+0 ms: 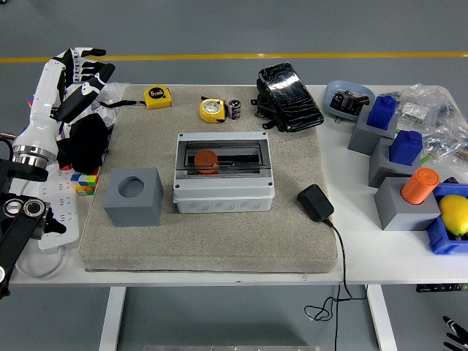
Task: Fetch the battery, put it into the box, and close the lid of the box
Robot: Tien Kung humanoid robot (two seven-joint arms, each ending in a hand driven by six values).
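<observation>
The battery (235, 109), a small dark cylinder, stands at the back of the grey mat beside a yellow tape measure (212, 110). The grey box (223, 174) sits mid-mat. Its smoky clear lid (222, 157) lies flat over the window, and an orange round piece (205, 159) shows beneath it. My left hand (82, 68) hovers at the mat's far left corner with fingers spread, holding nothing, well left of the battery. Only a sliver of my right hand (455, 330) shows in the bottom right corner, below the table.
A grey cube with a round hole (133, 196) stands left of the box. A second tape measure (156, 96), a black pouch (289, 96) and a black adapter (315, 202) with its cable lie on the mat. Grey blocks with blue and orange pieces (401, 175) crowd the right side.
</observation>
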